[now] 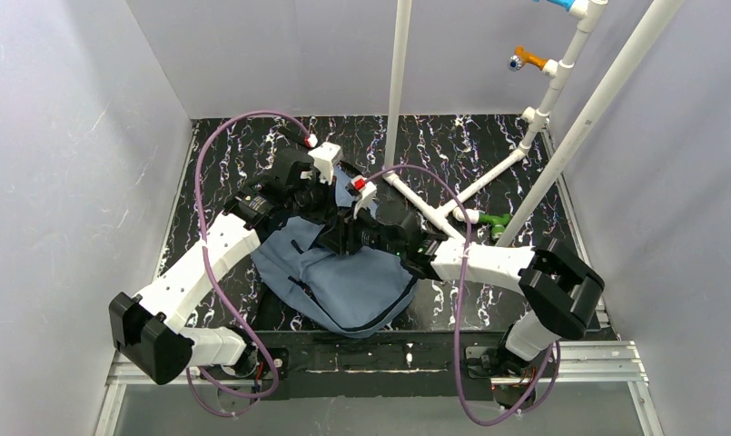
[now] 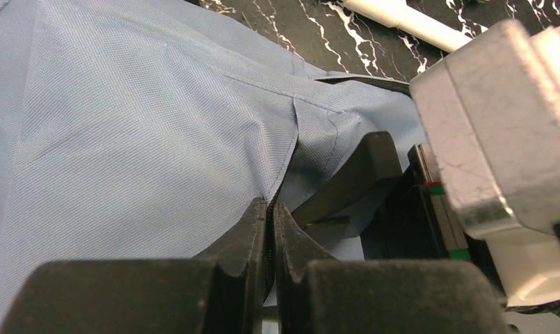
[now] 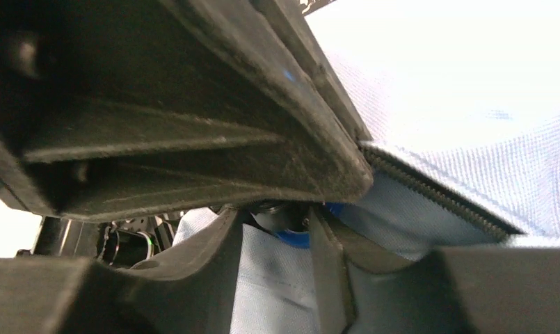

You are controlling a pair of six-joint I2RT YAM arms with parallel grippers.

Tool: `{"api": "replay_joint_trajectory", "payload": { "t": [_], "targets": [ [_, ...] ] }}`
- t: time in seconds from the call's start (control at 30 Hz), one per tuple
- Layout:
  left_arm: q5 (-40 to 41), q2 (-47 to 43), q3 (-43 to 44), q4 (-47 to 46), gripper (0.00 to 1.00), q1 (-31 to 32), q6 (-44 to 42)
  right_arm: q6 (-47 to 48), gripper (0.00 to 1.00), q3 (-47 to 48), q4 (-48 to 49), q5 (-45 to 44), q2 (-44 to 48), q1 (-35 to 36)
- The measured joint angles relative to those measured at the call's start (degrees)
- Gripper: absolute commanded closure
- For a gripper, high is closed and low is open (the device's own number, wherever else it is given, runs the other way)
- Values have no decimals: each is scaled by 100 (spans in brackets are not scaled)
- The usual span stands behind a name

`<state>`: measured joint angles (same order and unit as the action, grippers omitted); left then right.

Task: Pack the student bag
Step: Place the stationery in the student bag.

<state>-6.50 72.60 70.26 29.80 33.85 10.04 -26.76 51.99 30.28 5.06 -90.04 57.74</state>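
Top external view: the student bag (image 1: 343, 282) is lying slumped on the tabletop (image 1: 470, 145) between both arms. Jaws of the left gripper (image 2: 270, 229) are clamping a fold of its soft, light cloth; whether the right gripper (image 3: 273, 271) is gripping, I cannot tell. The zipper edge (image 3: 430, 191) is probably offering the firmer hold.

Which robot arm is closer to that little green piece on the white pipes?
The right. The right arm lies just beside the green piece, on its near side; the left arm is away across the student bag.
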Motion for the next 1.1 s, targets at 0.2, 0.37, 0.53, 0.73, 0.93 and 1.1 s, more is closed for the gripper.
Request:
{"api": "replay_joint_trajectory", "payload": {
  "t": [0.2, 0.37, 0.53, 0.73, 0.93, 1.1],
  "targets": [
    [-184, -2, 0, 33, 100, 13, 2, 37, 39, -127, -225, -168, 387, 11],
    [-210, -2, -2, 22, 100, 24, 4, 181, 73, -273, -345, -295, 946, 11],
    [-232, -2, -2, 17, 100, 24, 13, 136, 76, -402, -175, -190, 752, 39],
    [-247, -2, -2, 33, 100, 24, 20, 155, 79, -503, -98, -238, 376, 245],
    [-262, -4, -2, 20, 100, 24, 98, 144, 86, -581, 201, -929, 330, 271],
    [-299, -4, -15, 9, 100, 24, 264, -28, 86, -737, 623, -1572, 291, 232]
  ]
}}
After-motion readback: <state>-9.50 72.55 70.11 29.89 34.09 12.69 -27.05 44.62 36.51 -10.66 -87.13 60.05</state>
